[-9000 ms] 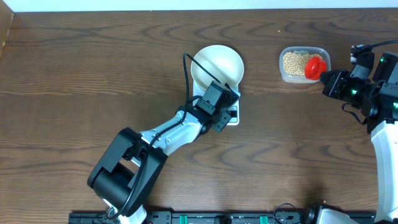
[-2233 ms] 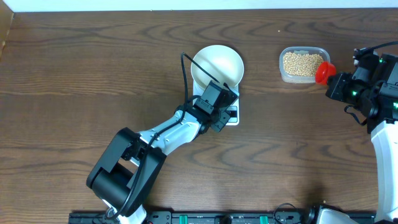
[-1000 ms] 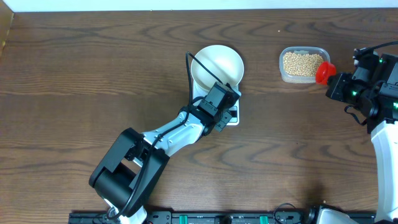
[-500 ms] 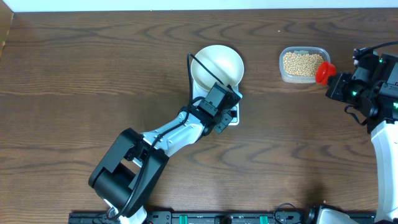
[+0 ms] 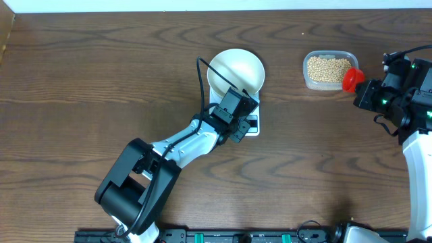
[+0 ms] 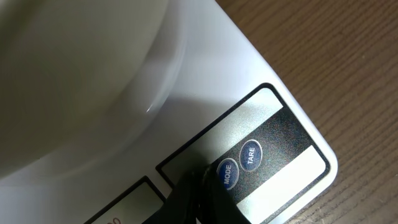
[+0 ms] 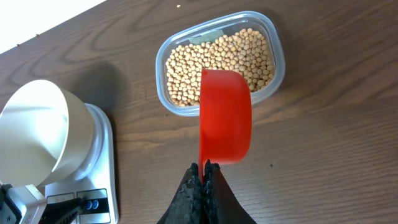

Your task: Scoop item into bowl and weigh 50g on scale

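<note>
The white bowl point(image 5: 235, 70) stands empty on the white scale point(image 5: 254, 127); both also show in the right wrist view, bowl point(image 7: 34, 130) and scale point(image 7: 102, 162). My left gripper point(image 6: 202, 186) is shut, its tips on the scale's front panel beside the MODE button point(image 6: 227, 172). The tan beans point(image 5: 329, 67) fill a clear tub point(image 7: 273, 37). My right gripper point(image 7: 204, 169) is shut on the handle of a red scoop point(image 7: 225, 116), held just right of the tub point(image 5: 349, 77). Whether the scoop holds beans is hidden.
The scale's TARE button point(image 6: 250, 155) sits right of MODE. Its display point(image 6: 118, 211) is mostly cut off. The brown wooden table point(image 5: 101, 81) has a light strip along its far edge.
Nine seconds ago the red scoop was in the tub; it has since moved out to the tub's right. Over the last second the left gripper shifted only slightly at the scale's panel.
</note>
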